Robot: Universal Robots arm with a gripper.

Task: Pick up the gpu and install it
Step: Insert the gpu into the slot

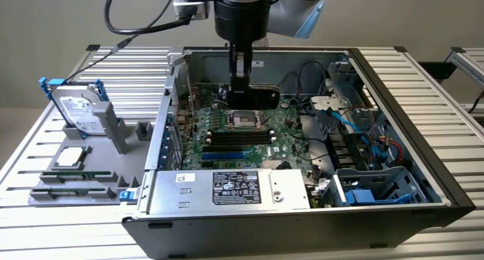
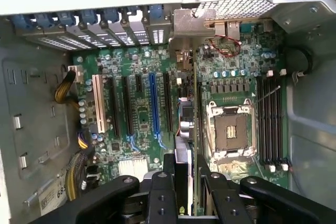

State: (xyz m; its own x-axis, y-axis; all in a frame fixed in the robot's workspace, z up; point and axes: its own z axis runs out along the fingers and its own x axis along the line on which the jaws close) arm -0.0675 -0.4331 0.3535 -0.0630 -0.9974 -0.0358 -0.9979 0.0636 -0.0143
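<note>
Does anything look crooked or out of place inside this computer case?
Nothing stands out. The gpu sits straight in the gripper, on edge and parallel to the motherboard slots. The CPU socket is bare, without visible damage.

The gpu [image 1: 264,96] stood on edge just beside the CPU socket [image 1: 243,119], clamped between the fingers of the gripper [image 1: 240,93] — black cooler face showing in the exterior view. Seen from the wrist it was edge-on, a thin green board, with its silver end bracket [image 2: 192,23] at the far end.

Plain grey wall [image 1: 53,16] behind slatted table [image 1: 427,101]
</note>
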